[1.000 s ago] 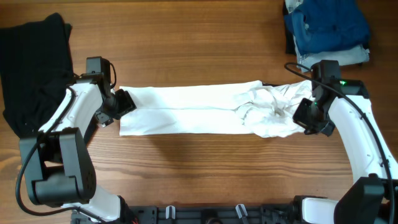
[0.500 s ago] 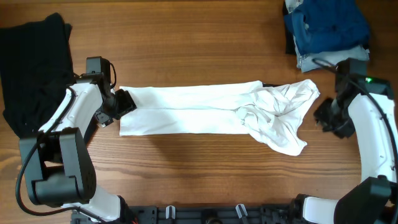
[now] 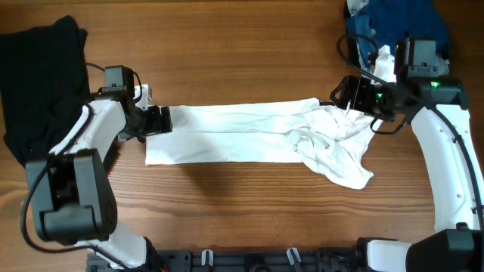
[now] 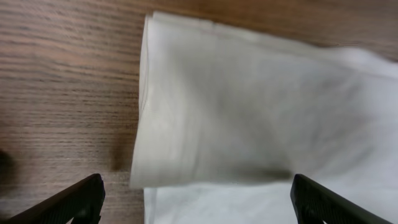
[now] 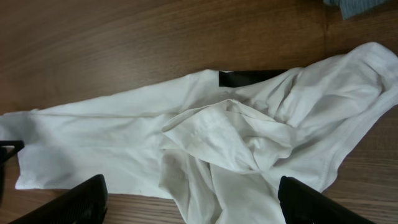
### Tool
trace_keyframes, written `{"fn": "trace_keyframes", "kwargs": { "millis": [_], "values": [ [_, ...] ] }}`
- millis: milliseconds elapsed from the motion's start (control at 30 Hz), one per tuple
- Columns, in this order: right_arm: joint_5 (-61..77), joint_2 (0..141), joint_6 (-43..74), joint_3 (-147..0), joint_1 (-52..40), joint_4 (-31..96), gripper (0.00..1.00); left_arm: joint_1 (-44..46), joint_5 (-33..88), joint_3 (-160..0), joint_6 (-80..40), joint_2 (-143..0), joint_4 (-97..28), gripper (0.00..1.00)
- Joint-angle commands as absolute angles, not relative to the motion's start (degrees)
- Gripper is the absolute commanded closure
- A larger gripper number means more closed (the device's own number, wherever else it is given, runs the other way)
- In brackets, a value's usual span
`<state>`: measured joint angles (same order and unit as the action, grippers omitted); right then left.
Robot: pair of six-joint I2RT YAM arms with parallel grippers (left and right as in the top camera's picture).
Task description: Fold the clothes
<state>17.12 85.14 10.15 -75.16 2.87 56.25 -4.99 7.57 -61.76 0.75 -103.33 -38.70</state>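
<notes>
The white T-shirt (image 3: pixel 242 136) lies in a long folded band across the middle of the wooden table (image 3: pixel 249 53). Its left end is flat with a neat folded edge. Its right end is bunched and wrinkled, with a flap trailing toward the near edge. A black print patch (image 5: pixel 249 78) peeks out at the far edge of the bunched part.

The left end effector (image 3: pixel 157 119) sits at the shirt's left end, its fingers spread wide and gripping nothing. The right end effector (image 3: pixel 349 94) hangs at the far side of the bunched end, likewise spread and empty.

A black garment (image 3: pixel 38 68) lies at the far left corner, and folded blue garments (image 3: pixel 401 30) lie at the far right.
</notes>
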Motion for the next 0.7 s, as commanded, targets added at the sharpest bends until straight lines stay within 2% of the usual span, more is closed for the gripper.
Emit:
{"fn": "trace_keyframes", "kwargs": {
  "millis": [0,233,300,400,433,500,600,667],
  "values": [
    [16.14,84.93,8.95,-76.07,2.79,55.68,0.11,-6.24,9.15,-61.06,3.01,-107.20,-38.61,0.05],
    [15.66,84.93,9.15,-76.07,2.79,55.53,0.10,-6.24,10.52,-59.13,5.80,-110.00,-37.10,0.09],
    [15.66,84.93,9.17,-76.07,2.79,55.53,0.10,-6.24,11.57,-56.88,5.78,-111.37,-33.08,0.20],
    [15.66,84.93,9.26,-76.07,2.79,55.51,0.11,-6.24,14.50,-54.83,5.52,-113.10,-29.76,0.56],
    [15.66,84.93,9.58,-76.07,2.79,55.55,0.10,-6.24,15.53,-54.63,5.50,-113.34,-29.28,0.63],
    [15.57,84.93,10.72,-76.07,2.79,55.55,0.10,-6.24,16.05,-54.63,2.98,-113.40,-28.93,0.83],
    [15.64,84.93,10.74,-76.07,2.79,55.61,0.11,-6.24,16.03,-54.63,-0.12,-113.40,-30.28,0.96],
    [15.64,84.93,11.16,-76.07,2.79,55.66,0.11,-6.24,15.94,-54.63,-2.17,-113.40,-31.44,0.96]
  ]
}}
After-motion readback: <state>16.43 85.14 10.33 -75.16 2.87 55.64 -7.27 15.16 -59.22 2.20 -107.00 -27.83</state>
